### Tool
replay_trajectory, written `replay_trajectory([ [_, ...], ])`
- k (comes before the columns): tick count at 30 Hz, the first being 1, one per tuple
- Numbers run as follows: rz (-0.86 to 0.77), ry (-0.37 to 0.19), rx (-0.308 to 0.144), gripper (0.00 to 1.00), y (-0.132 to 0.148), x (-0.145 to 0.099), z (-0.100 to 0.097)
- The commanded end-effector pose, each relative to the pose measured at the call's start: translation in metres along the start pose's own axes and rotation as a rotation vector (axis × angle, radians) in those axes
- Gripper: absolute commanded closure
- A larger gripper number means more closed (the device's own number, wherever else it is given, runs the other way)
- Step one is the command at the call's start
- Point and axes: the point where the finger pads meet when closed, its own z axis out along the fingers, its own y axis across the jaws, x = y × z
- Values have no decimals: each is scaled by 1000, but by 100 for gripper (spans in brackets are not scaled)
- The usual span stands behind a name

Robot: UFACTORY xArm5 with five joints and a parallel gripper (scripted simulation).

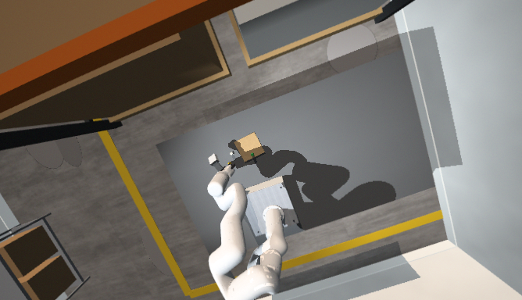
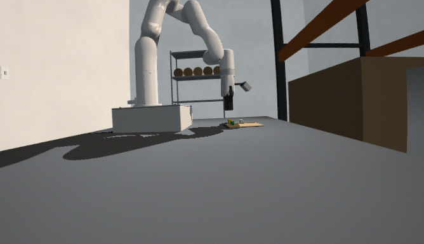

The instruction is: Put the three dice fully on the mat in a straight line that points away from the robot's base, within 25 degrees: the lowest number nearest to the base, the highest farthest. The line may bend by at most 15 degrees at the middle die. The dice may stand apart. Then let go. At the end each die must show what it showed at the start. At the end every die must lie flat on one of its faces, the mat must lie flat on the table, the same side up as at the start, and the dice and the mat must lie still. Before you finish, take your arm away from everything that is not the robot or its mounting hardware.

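Note:
The tan mat (image 1: 250, 144) lies flat on the grey table, beyond the robot's base; it also shows in the exterior view (image 2: 249, 124). A green die (image 1: 252, 155) (image 2: 232, 122) sits on the mat's edge nearest the base. A white die (image 1: 231, 153) (image 2: 241, 121) lies on the table beside the mat. A yellow die (image 2: 229, 121) lies off the mat, about a mat's width to the left of the green one in the top view. My gripper (image 2: 228, 108) hangs well above the yellow die, fingers pointing down, partly open and holding nothing; it also shows in the top view (image 1: 230, 165).
The robot's white base block (image 2: 152, 117) stands on the table close to the mat. A large brown crate (image 2: 355, 99) stands at the table's right side. A shelf with round objects (image 2: 197, 74) stands behind the arm.

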Motion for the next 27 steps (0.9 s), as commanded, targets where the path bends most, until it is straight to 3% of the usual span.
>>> replay_trajectory([
  [1,0,3,0,69,0,1,5],
  [27,0,3,0,69,-1,2,36],
])
